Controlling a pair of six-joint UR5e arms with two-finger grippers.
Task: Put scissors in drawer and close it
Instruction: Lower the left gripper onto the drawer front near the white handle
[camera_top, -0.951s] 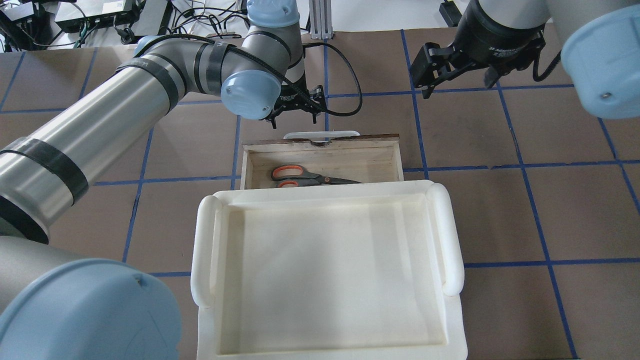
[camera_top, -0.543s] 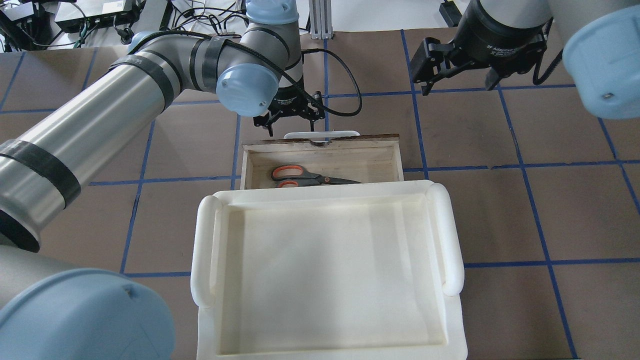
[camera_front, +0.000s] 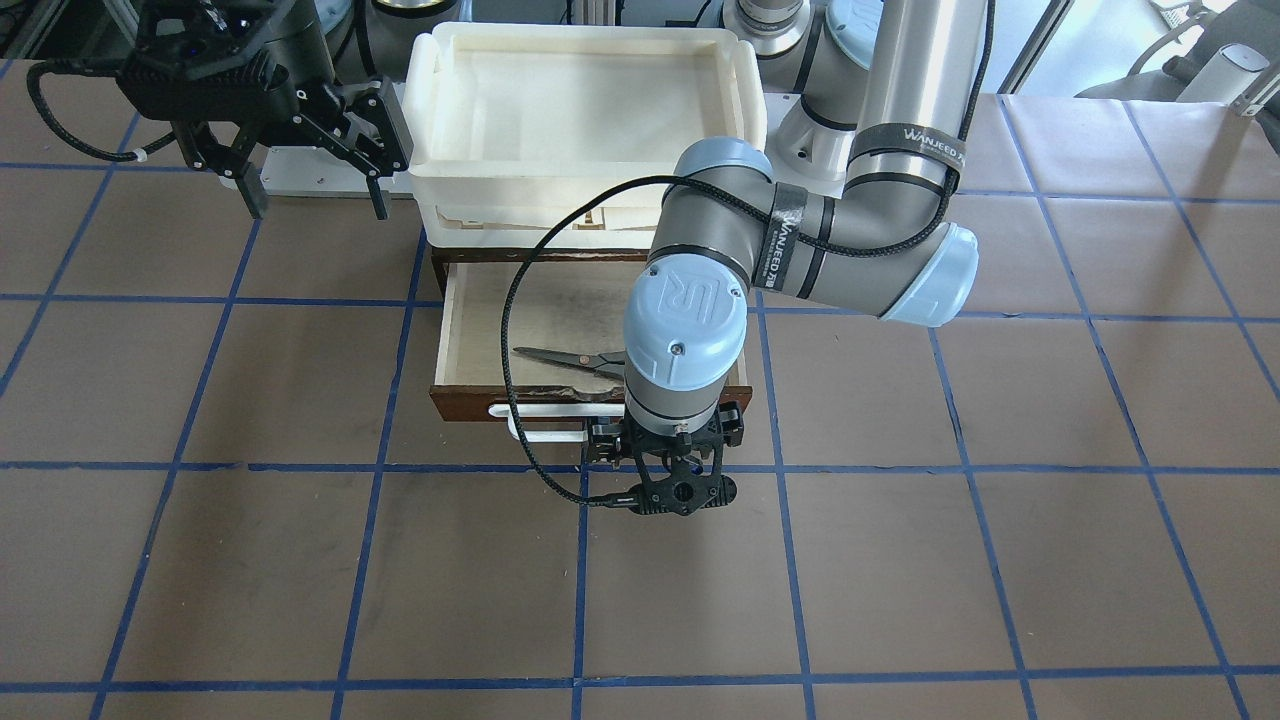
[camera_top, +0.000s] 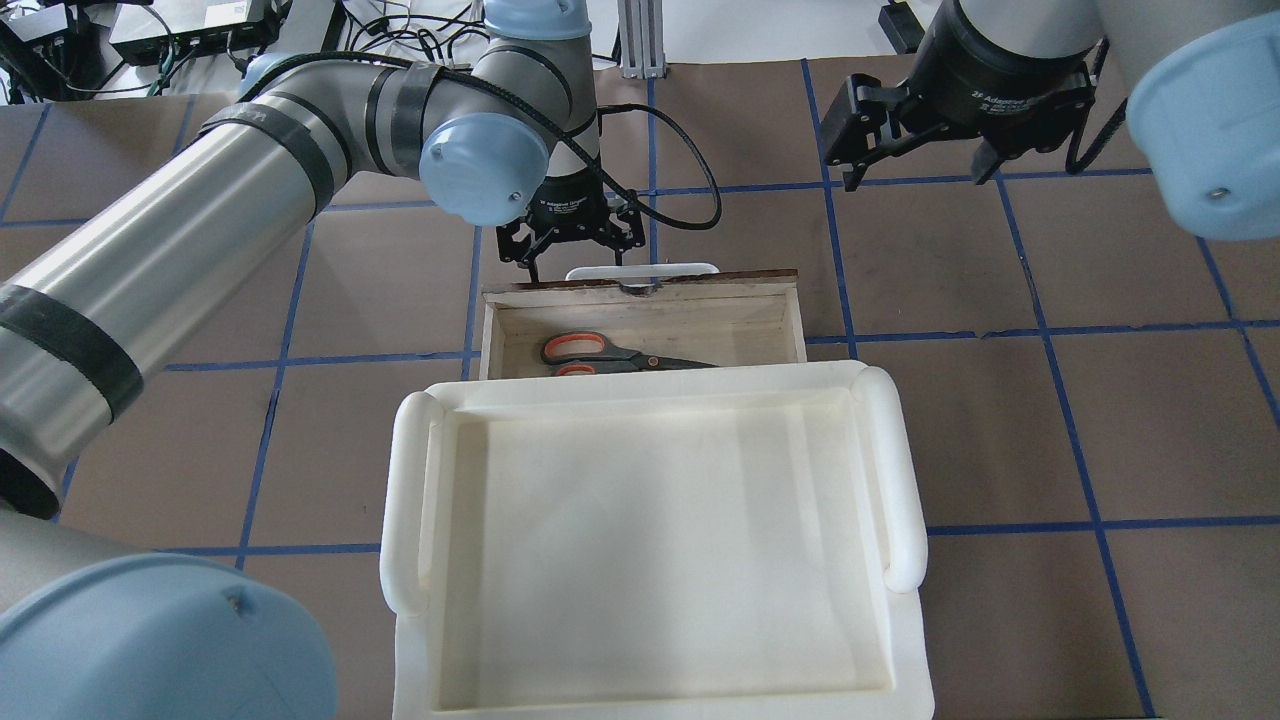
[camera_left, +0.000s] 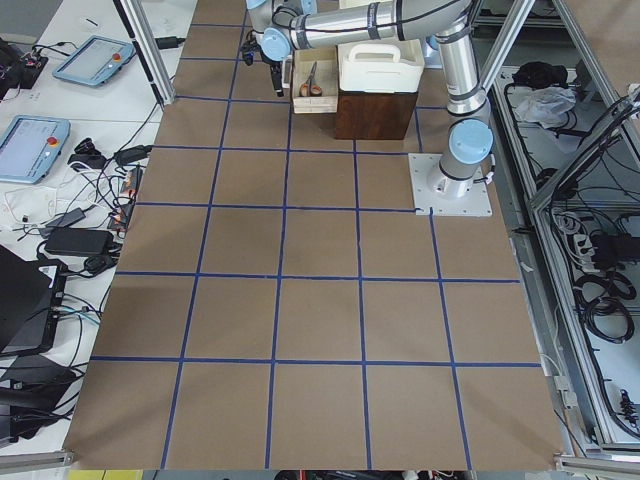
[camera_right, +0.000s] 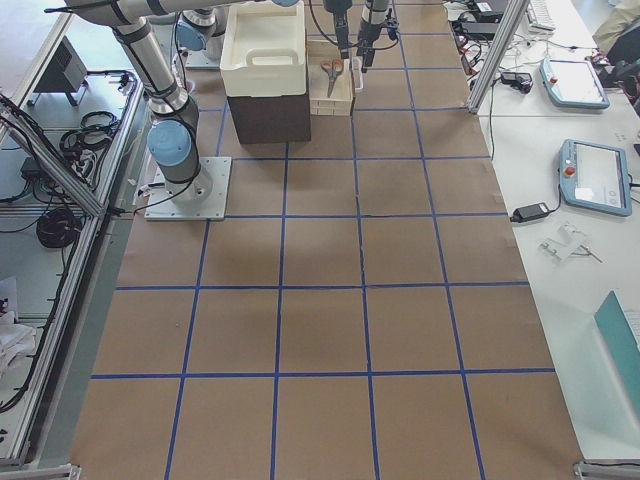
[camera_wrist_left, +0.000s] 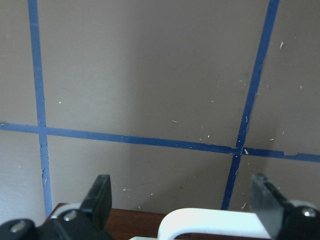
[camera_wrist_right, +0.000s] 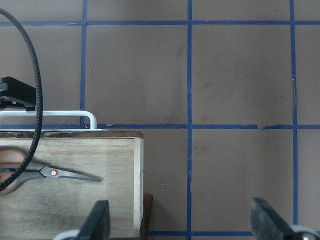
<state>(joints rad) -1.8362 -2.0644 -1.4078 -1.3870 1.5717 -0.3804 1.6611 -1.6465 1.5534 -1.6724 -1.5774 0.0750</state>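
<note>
The scissors (camera_top: 620, 352) lie flat in the drawer (camera_top: 492, 335), which stands pulled out. Their long axis runs along the drawer's width, parallel to its front, with the handles toward the robot's left and the blade tips toward its right. They sit behind the left claw (camera_top: 580, 255), on the robot's side of it, past the drawer front.

The left claw has its fingers (camera_wrist_left: 102, 196) spread wide and grips nothing. It points straight down just beyond the drawer front. In the wrist view the rounded end of the white handle (camera_wrist_left: 210, 221) shows between the two fingers; whether either finger touches it cannot be told. The left arm (camera_top: 200, 225) reaches forward past the cream tray (camera_top: 400, 500), bent at the elbow, wrist vertical.

The right claw (camera_top: 915, 150) is likewise spread and empty, held high over the table (camera_top: 1100, 400), pointing down off the drawer's right corner.
</note>
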